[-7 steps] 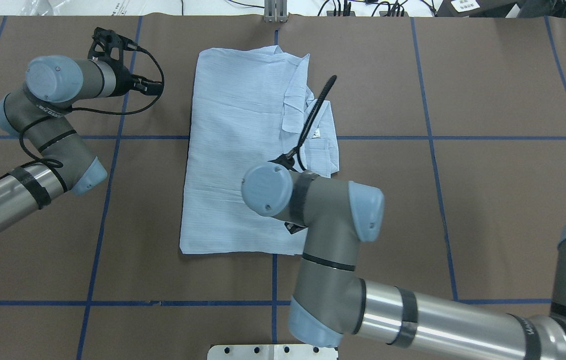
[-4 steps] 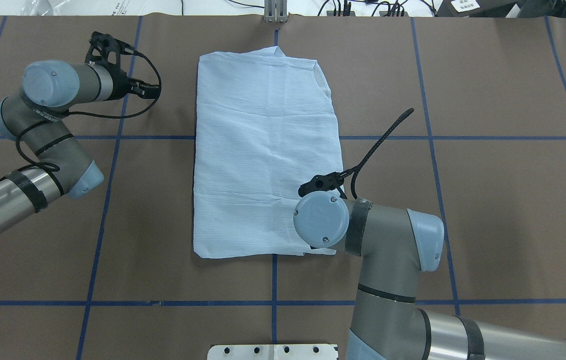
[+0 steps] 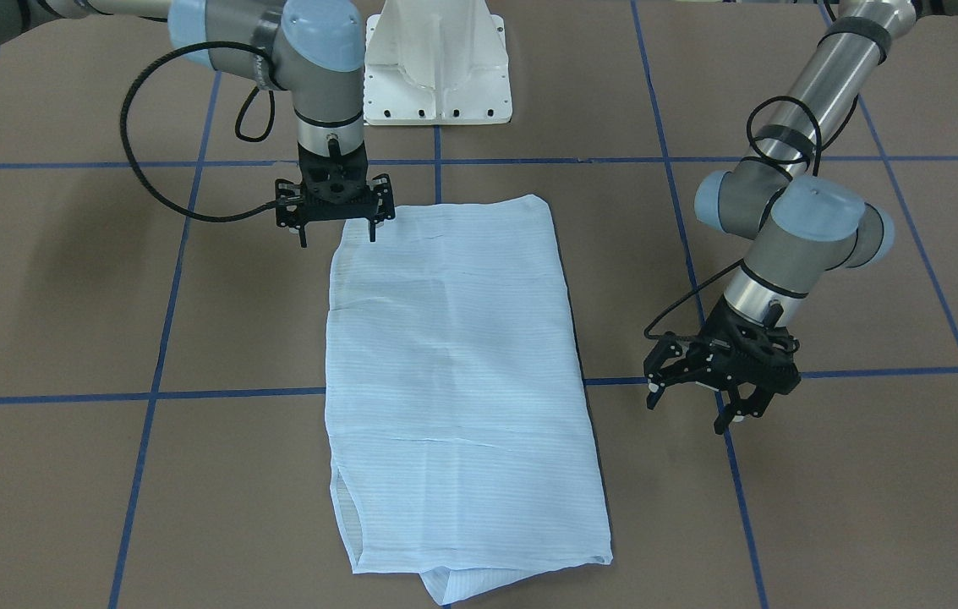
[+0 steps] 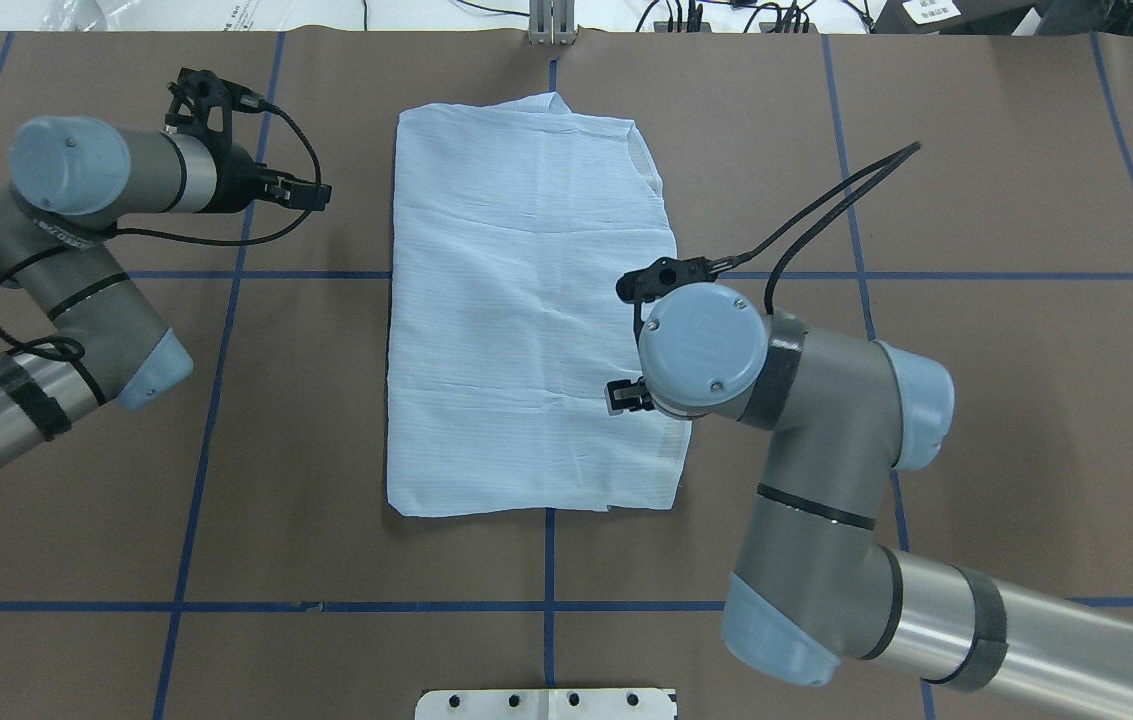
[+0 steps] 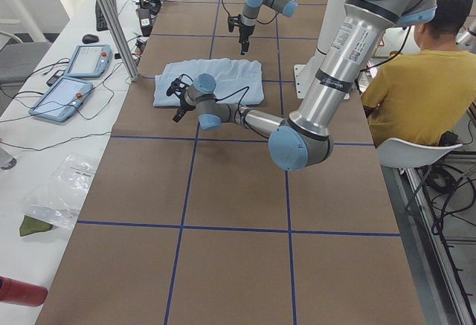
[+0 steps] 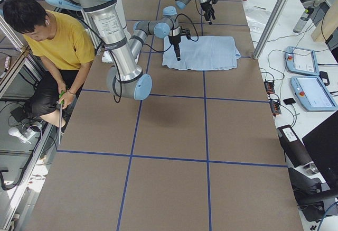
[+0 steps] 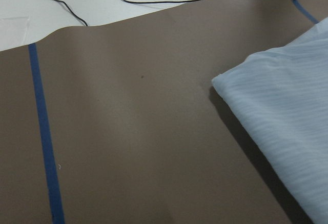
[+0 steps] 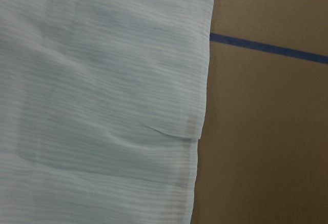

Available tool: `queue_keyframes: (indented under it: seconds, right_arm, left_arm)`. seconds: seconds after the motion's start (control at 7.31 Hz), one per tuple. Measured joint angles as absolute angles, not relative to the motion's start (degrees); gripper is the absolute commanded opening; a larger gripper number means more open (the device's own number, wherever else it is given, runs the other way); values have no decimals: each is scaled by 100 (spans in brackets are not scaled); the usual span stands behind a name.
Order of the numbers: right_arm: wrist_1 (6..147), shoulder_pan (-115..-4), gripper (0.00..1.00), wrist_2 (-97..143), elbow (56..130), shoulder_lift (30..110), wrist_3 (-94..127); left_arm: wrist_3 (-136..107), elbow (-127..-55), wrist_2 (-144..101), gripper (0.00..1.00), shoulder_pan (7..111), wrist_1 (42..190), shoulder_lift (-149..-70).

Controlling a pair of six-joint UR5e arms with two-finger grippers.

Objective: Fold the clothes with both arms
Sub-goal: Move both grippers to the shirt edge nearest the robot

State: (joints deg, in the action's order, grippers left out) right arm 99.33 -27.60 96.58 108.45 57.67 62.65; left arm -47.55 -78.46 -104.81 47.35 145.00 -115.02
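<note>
The pale blue striped shirt [image 3: 453, 381] lies flat on the brown table, folded into a long rectangle; it also shows in the overhead view [image 4: 526, 300]. Its collar, buttons and label are hidden. My right gripper [image 3: 339, 239] is open and empty, just above the shirt's corner nearest the robot base. In the overhead view the wrist covers most of it. My left gripper [image 3: 688, 413] is open and empty, hovering over bare table beside the shirt's long edge. The right wrist view shows the shirt's edge [image 8: 200, 106]. The left wrist view shows one shirt corner [image 7: 277, 101].
Blue tape lines [image 3: 233, 393] grid the brown table cover. The white pedestal base [image 3: 436, 68] stands at the robot's side. A metal clamp [image 4: 551, 25] sits at the far edge. A seated person in yellow [image 5: 424, 79] and control tablets [image 5: 74, 79] are off the table.
One second ago the shirt's right side lay folded in, collar and label showing; now it is a flat rectangle. My right arm let go and rose at the shirt's right edge. My left arm barely moved.
</note>
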Motion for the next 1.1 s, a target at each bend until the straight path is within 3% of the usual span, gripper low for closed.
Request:
queue_keyframes:
  seconds: [0.27, 0.55, 1.1]
  right_arm:
    - [9615, -2888, 100, 9830, 11397, 6104, 7113]
    - [8579, -2903, 100, 9777, 11565, 6691, 7610]
    - [7929, -2876, 100, 9585, 11575, 7085, 7806]
  left_arm:
    - [-5746, -9548, -10514, 100, 3987, 13547, -10814]
    - [-6950, -10690, -9977, 100, 2894, 12499, -10604]
    - [-8121, -10934, -9218, 89, 1778, 11663, -10569]
